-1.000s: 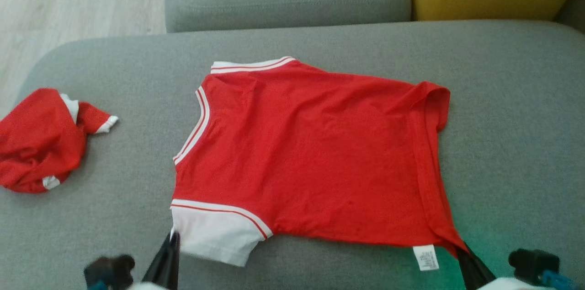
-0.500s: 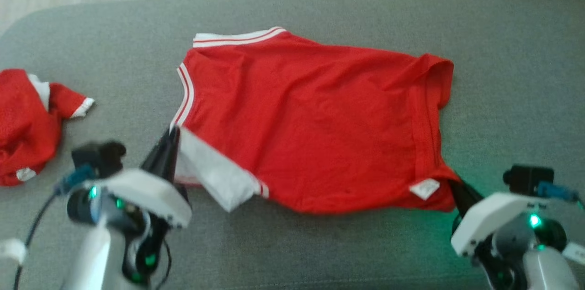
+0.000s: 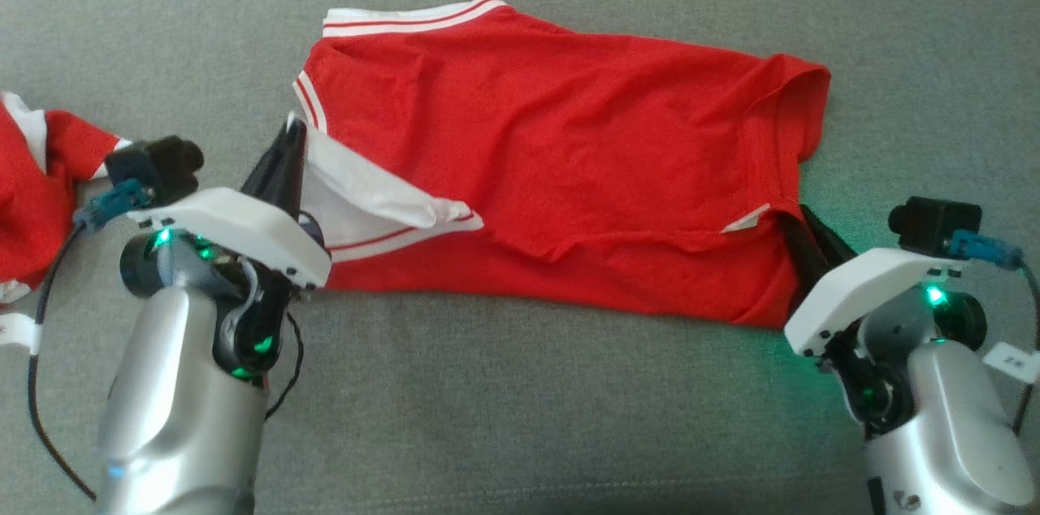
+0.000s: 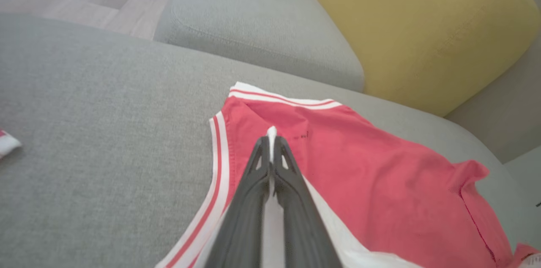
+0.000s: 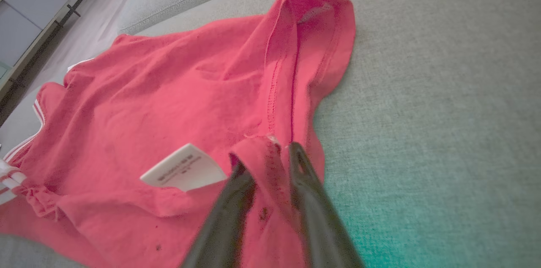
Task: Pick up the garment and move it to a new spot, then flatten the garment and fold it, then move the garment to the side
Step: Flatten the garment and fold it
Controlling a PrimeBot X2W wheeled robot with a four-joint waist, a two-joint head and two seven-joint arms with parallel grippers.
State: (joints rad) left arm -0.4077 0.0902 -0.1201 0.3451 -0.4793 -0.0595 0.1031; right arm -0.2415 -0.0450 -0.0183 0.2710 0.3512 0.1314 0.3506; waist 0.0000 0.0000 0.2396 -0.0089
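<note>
We see the red shirt point(image 3: 569, 166) across the middle of the frame, on the grey sofa point(image 3: 520, 417). At lower left the left gripper point(image 4: 271, 145) is closed tight on its white sleeve point(image 3: 366, 190), lifted over the red cloth. At lower right the right gripper point(image 5: 265, 158) has the hem point(image 5: 279, 90) between slightly parted fingers; we cannot tell if it grips.

The left forearm point(image 3: 179, 409) and right forearm point(image 3: 942, 426) come up from the bottom corners of the head view, each with a white wrist housing lit green and dark fingers slanting forward. The left claw point(image 3: 291, 133) is pinched tight on the white sleeve point(image 3: 366, 190) of the red T-shirt point(image 3: 569, 141). The right claw point(image 5: 267, 156) has its fingers slightly parted, with the shirt's hem corner between them.
</note>
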